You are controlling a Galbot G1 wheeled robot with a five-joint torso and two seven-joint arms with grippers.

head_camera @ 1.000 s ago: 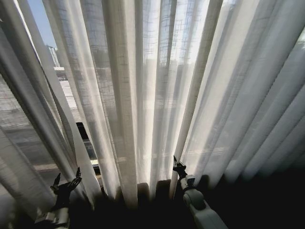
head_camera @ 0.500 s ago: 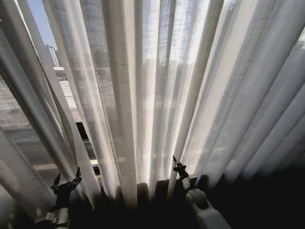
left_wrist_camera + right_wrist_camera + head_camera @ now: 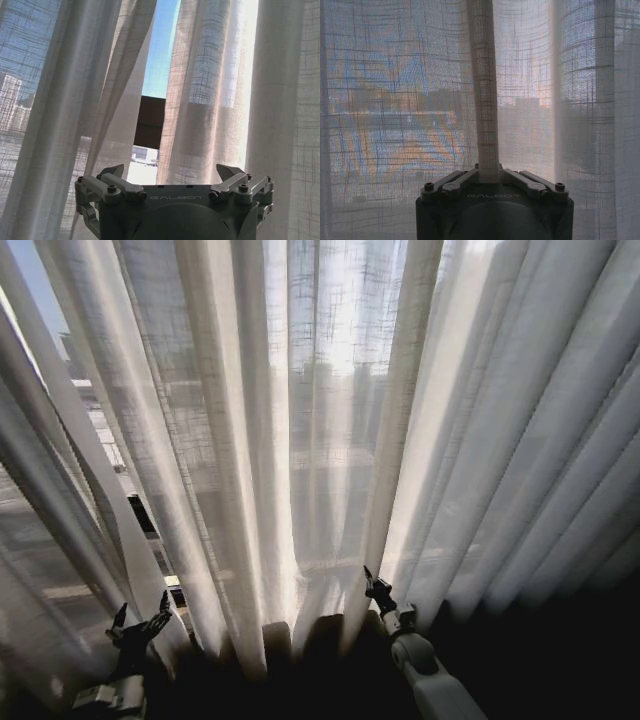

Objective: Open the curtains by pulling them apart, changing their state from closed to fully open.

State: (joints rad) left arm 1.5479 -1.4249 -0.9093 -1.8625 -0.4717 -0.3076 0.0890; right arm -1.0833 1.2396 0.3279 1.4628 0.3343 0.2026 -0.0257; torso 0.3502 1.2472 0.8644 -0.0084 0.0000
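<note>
Curtains sheer, woven, pleated; right end effector clamped on pleat; left end effector spread apart.

Thin woven cloth against matt grey metal.
The sheer white pleated fabric curtains show an open, gridded weave, letting light through; one fold sits pinched in the dull grey metal right gripper, whose linkage bars carry dark screws.

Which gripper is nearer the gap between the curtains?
Left. The left gripper hangs open right before the gap in the curtains; the right gripper is shut on a pleat farther along.
</note>
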